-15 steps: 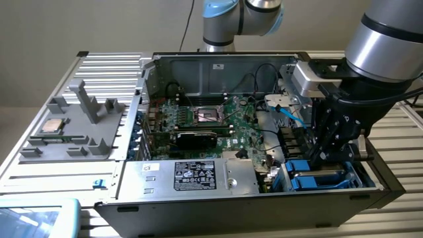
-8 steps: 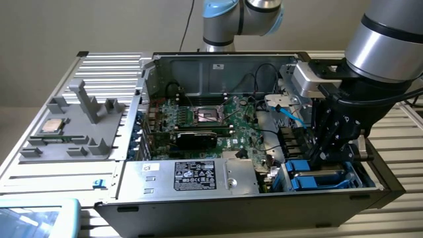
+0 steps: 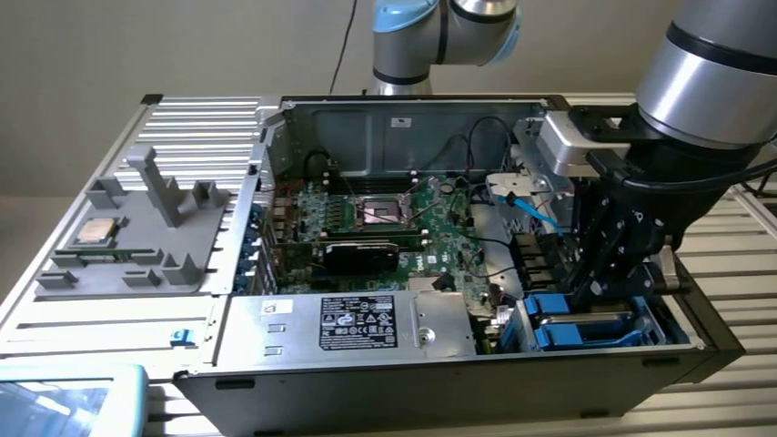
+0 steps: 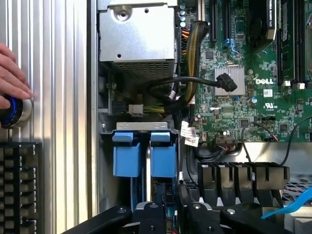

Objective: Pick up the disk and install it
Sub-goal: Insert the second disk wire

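The disk, silver-grey with a bright blue frame, sits in the drive bay at the front corner of the open computer case, on the exterior view's right. My black gripper reaches down into that bay, right over the disk and at its upper edge. The wrist view shows two blue frame ends side by side in the bay. The disk's blue end lies straight ahead of my gripper, and the body behind it is mostly hidden.
A silver power supply box with a black label sits beside the bay. Cables and the green motherboard lie close by. A CPU chip rests on the grey fixture outside the case. A person's hand rests on a blue-lit button above a keyboard.
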